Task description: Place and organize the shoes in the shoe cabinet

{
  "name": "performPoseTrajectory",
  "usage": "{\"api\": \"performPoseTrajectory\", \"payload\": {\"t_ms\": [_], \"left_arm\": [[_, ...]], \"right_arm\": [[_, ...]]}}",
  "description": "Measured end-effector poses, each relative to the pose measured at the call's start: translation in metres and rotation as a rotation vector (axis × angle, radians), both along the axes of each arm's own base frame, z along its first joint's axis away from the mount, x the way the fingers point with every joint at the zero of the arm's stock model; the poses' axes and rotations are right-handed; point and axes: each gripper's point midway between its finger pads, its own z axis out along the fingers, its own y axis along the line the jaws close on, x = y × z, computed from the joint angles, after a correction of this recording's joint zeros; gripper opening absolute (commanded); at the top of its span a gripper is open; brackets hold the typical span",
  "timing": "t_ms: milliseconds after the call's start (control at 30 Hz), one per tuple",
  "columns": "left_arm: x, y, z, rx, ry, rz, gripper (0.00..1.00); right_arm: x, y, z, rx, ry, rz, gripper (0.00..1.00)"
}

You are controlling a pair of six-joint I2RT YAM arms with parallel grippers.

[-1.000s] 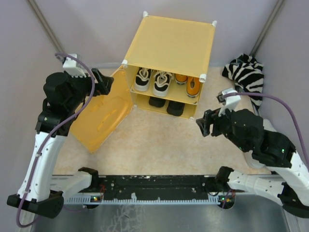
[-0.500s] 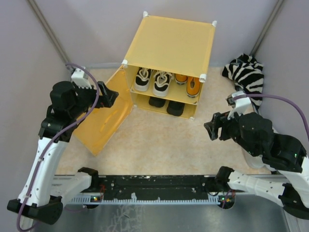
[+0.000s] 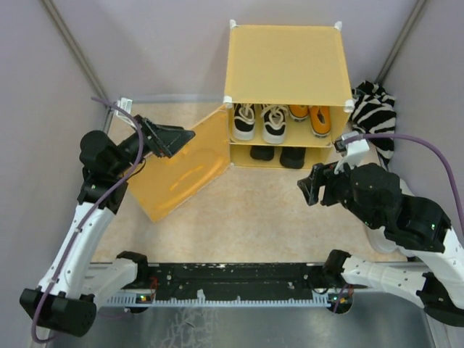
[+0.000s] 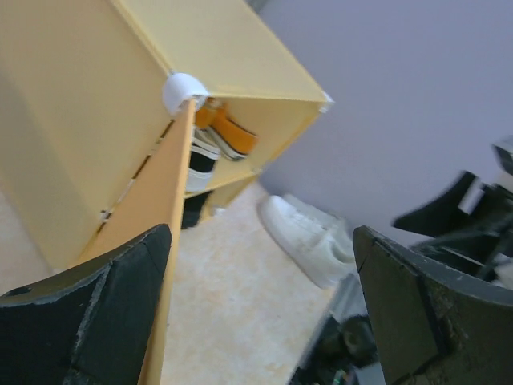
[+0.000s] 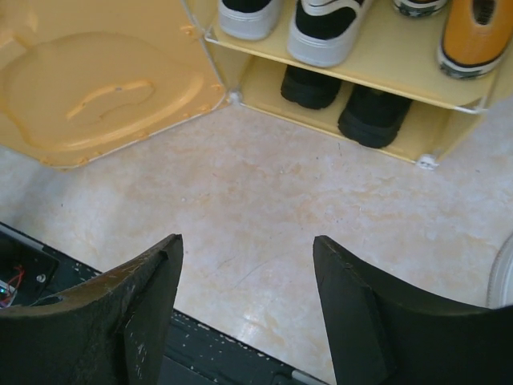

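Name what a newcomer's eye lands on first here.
The big yellow-orange shoe cabinet at the back centre stands out, its door swung open to the left. On its upper shelf sit a black-and-white pair and an orange pair; a zebra-striped cloth lies to its right.

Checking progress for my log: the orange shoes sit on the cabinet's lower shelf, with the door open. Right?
No. The orange shoes sit on the upper shelf, as the top view shows; dark shoes fill the lower one. The door is open.
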Motion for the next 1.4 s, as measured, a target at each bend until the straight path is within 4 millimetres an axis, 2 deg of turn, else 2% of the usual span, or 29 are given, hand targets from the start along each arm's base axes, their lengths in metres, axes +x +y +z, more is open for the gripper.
{"api": "performPoseTrajectory", "payload": {"t_ms": [67,167,300,433,533,733,800,867,900,967,1033,1100,1233,1400], "left_arm": [[-0.01,-0.018,0.011,-0.041,-0.015,-0.117,0.99],[-0.034,-0.031,0.032,-0.053,-0.052,-0.239,0.99],[-0.051,-0.029,0.059,-0.038,-0.129,-0.254,0.99],[-0.057,-0.023,0.056,0.007,-0.134,-0.222,0.99],[-0.053,-0.017,0.04,0.062,-0.092,-0.168,0.98],[-0.041,-0.001,-0.012,0.19,0.025,-0.053,0.81],[-0.04,-0.003,-0.042,0.202,0.09,-0.068,0.79],[-0.041,-0.012,-0.083,0.203,0.183,-0.111,0.79],[-0.043,-0.02,-0.111,0.205,0.246,-0.142,0.79],[-0.05,-0.035,-0.149,0.215,0.339,-0.193,0.79],[-0.061,-0.055,-0.178,0.228,0.394,-0.246,0.79],[-0.07,-0.076,-0.185,0.231,0.388,-0.295,0.79],[-0.07,-0.122,-0.178,0.202,0.304,-0.364,0.79],[-0.047,-0.173,-0.191,0.173,0.27,-0.371,0.79]], "right_arm": [[0.002,0.003,-0.001,-0.007,0.005,0.001,0.67],[0.003,0.005,-0.003,-0.012,0.009,0.003,0.67],[0.003,0.005,-0.003,-0.011,0.008,0.003,0.67],[0.004,0.007,-0.007,-0.023,0.014,0.003,0.67],[0.006,0.008,-0.009,-0.031,0.018,0.0,0.67],[0.01,0.002,-0.004,-0.046,0.005,-0.041,0.67],[0.013,0.001,0.0,-0.047,-0.003,-0.056,0.67],[0.017,0.002,0.002,-0.053,-0.008,-0.071,0.67],[0.019,0.002,0.003,-0.058,-0.009,-0.079,0.67],[0.025,0.004,0.004,-0.073,-0.012,-0.101,0.68],[0.031,0.004,0.009,-0.086,-0.021,-0.133,0.68],[0.037,0.003,0.018,-0.086,-0.041,-0.168,0.68],[0.049,-0.004,0.039,-0.082,-0.097,-0.248,0.68],[0.057,-0.017,0.071,-0.05,-0.201,-0.315,0.69]]}}
